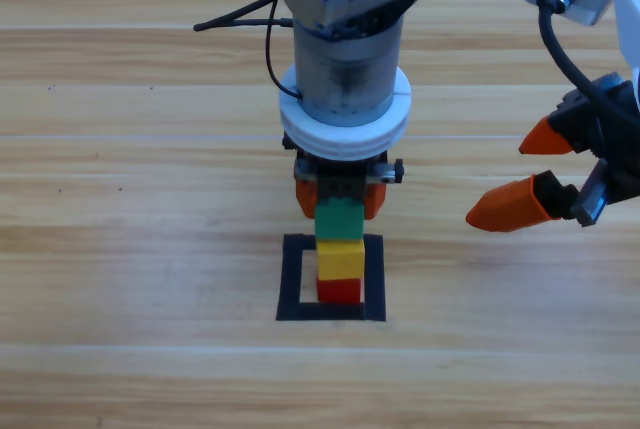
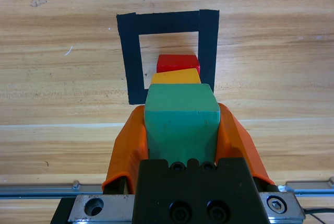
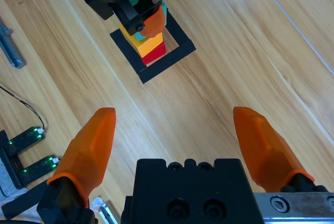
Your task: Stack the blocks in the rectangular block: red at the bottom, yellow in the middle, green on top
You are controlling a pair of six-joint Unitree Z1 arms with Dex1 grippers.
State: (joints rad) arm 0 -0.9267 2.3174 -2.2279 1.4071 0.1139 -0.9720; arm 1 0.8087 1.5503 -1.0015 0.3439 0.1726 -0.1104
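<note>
1. Two blocks stand as one column inside the rectangular block (image 1: 374,279): the red cube (image 1: 340,290) is at the bottom, the yellow cube (image 1: 341,260) sits on it, and the green cube (image 1: 340,219) is held just above, not yet set down.
2. The rectangular block, a square outline of black tape on the wooden counter (image 1: 130,249), holds nothing but this column; the red cube rests within its opening, nearer one side strip than the other in the left wrist view.
3. The left tool (image 1: 340,197) reaches down over the middle of the counter and is clamped on the green cube, one orange jaw pressed to each side face.
4. In the left wrist view the green cube (image 2: 181,122) fills the space between the jaws, with the yellow cube (image 2: 176,76) and the red cube (image 2: 178,62) showing beyond it.
5. The right tool (image 1: 518,174) hangs above the counter at the right edge, well apart from the column, its jaws spread wide with nothing between them.
</note>
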